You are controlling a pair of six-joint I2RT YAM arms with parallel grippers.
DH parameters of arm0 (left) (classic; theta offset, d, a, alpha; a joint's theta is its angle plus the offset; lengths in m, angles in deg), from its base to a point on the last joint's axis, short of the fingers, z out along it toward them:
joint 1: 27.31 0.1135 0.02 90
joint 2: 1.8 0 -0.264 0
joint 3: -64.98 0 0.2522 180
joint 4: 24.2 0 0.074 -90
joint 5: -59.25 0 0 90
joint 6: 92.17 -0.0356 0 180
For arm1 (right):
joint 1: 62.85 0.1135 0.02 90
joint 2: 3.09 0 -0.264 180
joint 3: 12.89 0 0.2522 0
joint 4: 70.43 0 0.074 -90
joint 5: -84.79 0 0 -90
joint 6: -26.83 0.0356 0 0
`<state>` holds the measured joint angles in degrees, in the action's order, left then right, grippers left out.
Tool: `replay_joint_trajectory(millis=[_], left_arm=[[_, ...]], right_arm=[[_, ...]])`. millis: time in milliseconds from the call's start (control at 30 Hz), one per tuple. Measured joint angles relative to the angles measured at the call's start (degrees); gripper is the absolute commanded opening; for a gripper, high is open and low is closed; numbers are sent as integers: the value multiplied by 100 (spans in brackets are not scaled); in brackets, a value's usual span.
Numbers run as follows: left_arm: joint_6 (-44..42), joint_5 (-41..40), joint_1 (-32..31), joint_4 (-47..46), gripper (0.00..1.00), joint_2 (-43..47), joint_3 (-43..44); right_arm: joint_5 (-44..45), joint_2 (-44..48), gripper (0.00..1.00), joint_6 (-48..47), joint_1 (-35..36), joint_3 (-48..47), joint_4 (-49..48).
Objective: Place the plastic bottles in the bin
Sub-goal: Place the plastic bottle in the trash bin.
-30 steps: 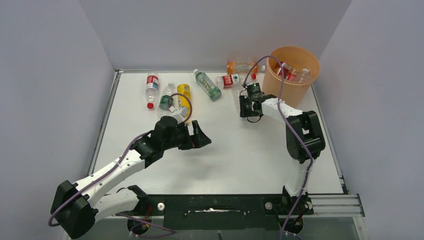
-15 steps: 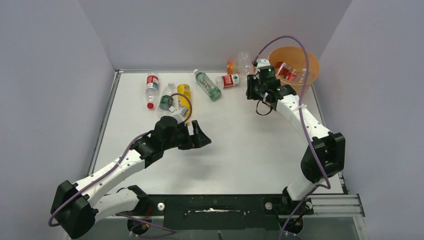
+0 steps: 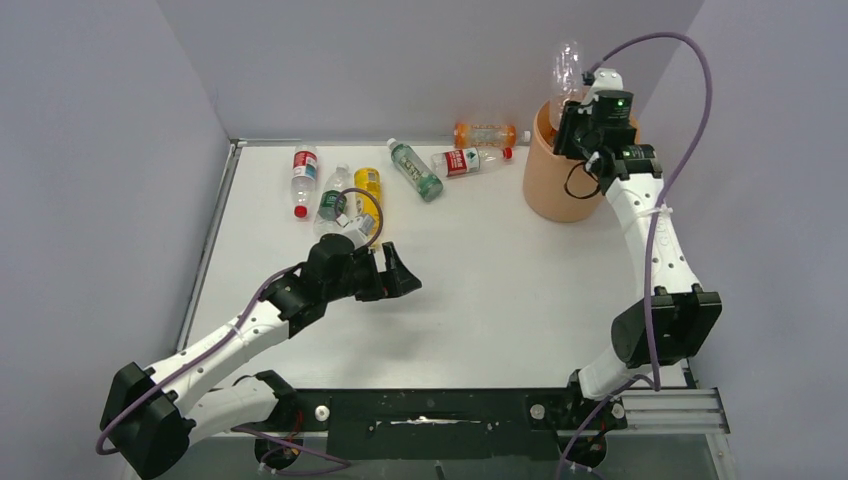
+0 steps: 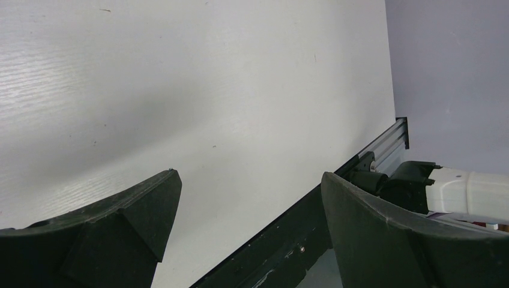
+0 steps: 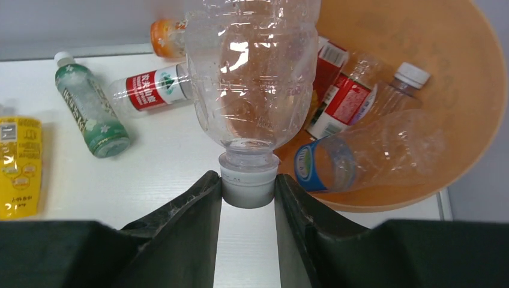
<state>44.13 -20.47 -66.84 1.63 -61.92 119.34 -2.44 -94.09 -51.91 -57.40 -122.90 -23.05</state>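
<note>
Since a second ago the right arm (image 3: 650, 230) has swung up off the white surface (image 3: 480, 300) and now reaches over the bin (image 3: 553, 195), while the left arm (image 3: 240, 325) has stayed put. That peach-orange bin stands at the surface's far right corner. From above, only its outer wall shows below the arm, whereas the right wrist view looks inside at a blue-labelled bottle (image 5: 360, 153), two red-labelled bottles (image 5: 345, 102) and a white-capped bottle (image 5: 399, 84). The right claw (image 5: 247, 187) pinches the clear bottle (image 5: 252, 72) by its white cap, bottom-up above the bin's left rim. The left claw (image 3: 398, 272) hovers left of centre; its wrist view shows the fingers (image 4: 120, 222) spread wide over bare surface. Six more bottles lie along the far side: a tall red-label bottle (image 3: 304, 170), a dark-label bottle (image 3: 333, 203), a yellow bottle (image 3: 368, 188), a green bottle (image 3: 416, 170), a small red-label bottle (image 3: 460, 160) and an orange bottle (image 3: 485, 133). The right wrist view catches only the last four.
</note>
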Motion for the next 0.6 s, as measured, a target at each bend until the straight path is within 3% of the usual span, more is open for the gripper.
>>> replay_joint_trajectory(millis=[433, 600], left_arm=[[0, -52, 2, 151, 88, 164, 0], [0, -105, 24, 151, 88, 210, -37]], right_arm=[[-544, -575, 31, 94, -970, -824, 87], [-741, -820, 67, 155, -1178, -885, 140]])
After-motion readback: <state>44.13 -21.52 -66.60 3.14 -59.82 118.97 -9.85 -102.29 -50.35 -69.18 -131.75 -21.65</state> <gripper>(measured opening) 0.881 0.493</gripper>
